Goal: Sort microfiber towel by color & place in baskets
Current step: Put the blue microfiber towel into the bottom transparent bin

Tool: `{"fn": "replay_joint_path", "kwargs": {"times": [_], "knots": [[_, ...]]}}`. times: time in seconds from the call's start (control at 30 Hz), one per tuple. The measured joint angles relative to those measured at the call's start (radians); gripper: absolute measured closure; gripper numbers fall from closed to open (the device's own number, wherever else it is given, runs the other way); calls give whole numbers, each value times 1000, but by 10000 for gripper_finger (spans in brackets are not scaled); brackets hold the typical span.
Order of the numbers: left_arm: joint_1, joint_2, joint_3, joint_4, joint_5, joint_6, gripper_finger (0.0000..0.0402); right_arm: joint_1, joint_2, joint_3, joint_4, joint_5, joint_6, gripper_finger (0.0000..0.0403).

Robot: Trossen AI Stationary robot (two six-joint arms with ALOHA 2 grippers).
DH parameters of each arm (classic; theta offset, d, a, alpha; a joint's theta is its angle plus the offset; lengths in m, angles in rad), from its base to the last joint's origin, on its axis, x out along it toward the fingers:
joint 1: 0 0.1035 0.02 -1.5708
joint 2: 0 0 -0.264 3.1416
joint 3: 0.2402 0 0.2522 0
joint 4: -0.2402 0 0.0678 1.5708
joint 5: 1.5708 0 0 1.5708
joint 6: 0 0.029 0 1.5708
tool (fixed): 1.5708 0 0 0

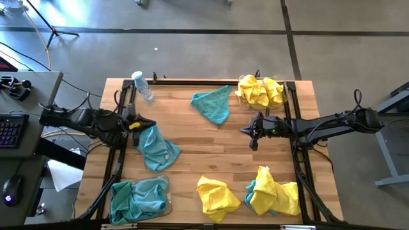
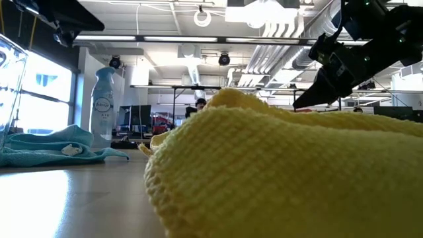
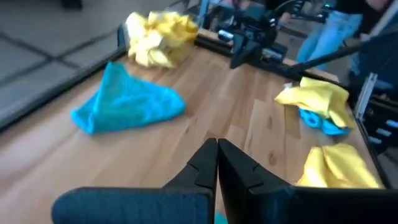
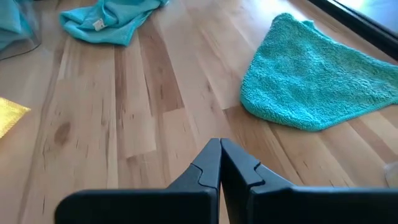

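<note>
Right end effector (image 1: 251, 132) hovers over mid-desk, fingers together, holding nothing. Left end effector (image 1: 137, 124) sits at the desk's left side, fingers together, empty as far as the high view shows.

Key relation: the loose teal towel (image 1: 213, 104) lies spread flat just beyond the right end effector, toward the far edge and slightly to the left-arm side. In the right wrist view the same towel (image 4: 317, 81) lies ahead and off to one side of the closed fingers, not under them. It is roughly triangular, its long axis running diagonally from the far edge toward mid-desk. Judgement: the right arm is nearer this towel; the fingers must part before any pick.

A second teal towel (image 1: 156, 148) lies crumpled just beside the left end effector, toward the near edge; the left arm is clearly nearer that one.

Containers:
- Near-left basket (image 1: 167, 204): teal towels only, count unclear.
- Far-right basket (image 1: 285, 96): yellow towels only, heaped.

Still loose on the desk (image 1: 211, 153):
- 1 yellow towel (image 1: 216, 197) at near centre.
- A yellow heap (image 1: 275, 193) with teal showing beneath, near right.

A water bottle (image 1: 142, 85) lies at the far left.

Judgement: sort partly done; at least 4 loose towels remain.
</note>
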Motion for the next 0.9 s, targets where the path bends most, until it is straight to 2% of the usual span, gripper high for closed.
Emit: {"fn": "replay_joint_path", "kwargs": {"times": [0.13,0.27,0.37,0.43,0.57,0.73,0.9], "knots": [[0,104,0,18,-16,-149,401,0,0,0,0,-4,0,403],[17,290,20,73,-16,-278,401,0,0,0,0,-5,0,403],[54,443,81,89,38,-330,401,0,0,0,-1,-5,0,403],[88,540,131,95,84,-308,401,0,0,0,-1,-6,0,403],[163,714,247,149,102,-205,401,0,0,0,-1,-8,0,403],[254,907,416,227,160,-24,401,0,0,0,-1,-8,0,402],[345,1083,635,180,163,50,399,0,0,0,-1,-8,0,402]]}}
